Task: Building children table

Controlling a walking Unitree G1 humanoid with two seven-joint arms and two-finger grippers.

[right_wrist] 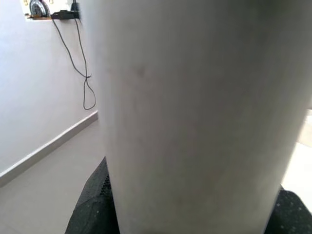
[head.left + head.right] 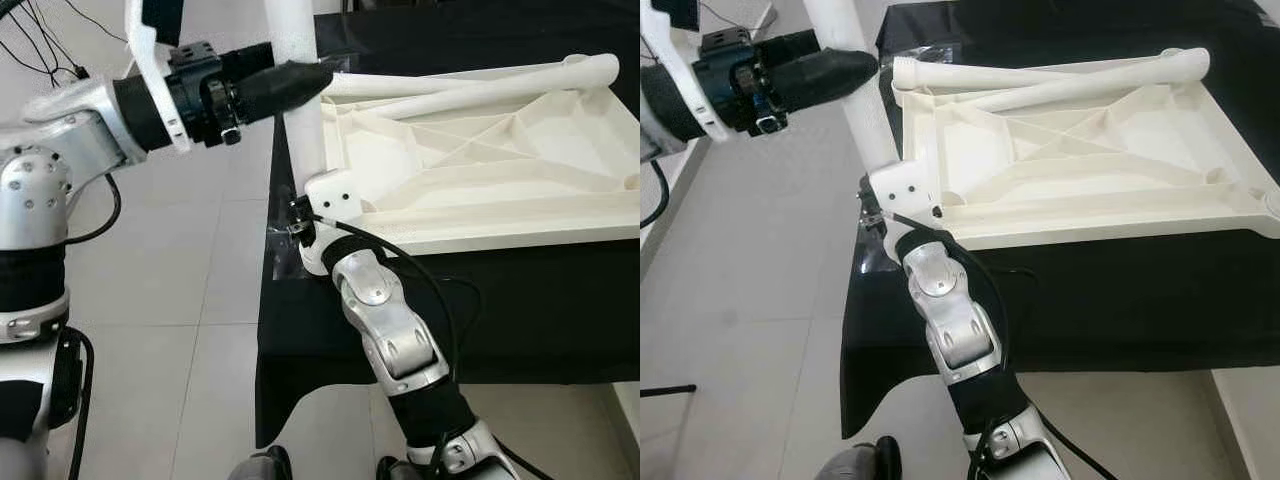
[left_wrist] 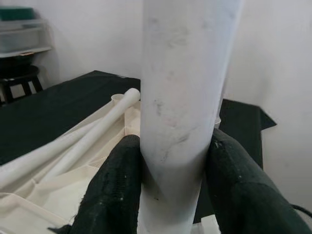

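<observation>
Place: plain indoor room, home or lab unclear
Floor: pale tiles, left
Walls: white wall, skirting board
Furniture: black-draped table; black stool, shelf far

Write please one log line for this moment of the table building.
stage: leg fitting | left gripper: shut on upright leg | right gripper: shut on upright leg, lower | tabletop: upside down on black cloth

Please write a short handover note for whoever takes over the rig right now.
Left tool: shut on the upright leg, high on its shaft.
Right tool: at the leg's foot by the tabletop corner; grip state unclear.
Tabletop lies underside up on the black cloth; two loose legs rest across it.
Done: one leg stood at the corner socket.
Left: confirm it is seated, then fit the others.
</observation>
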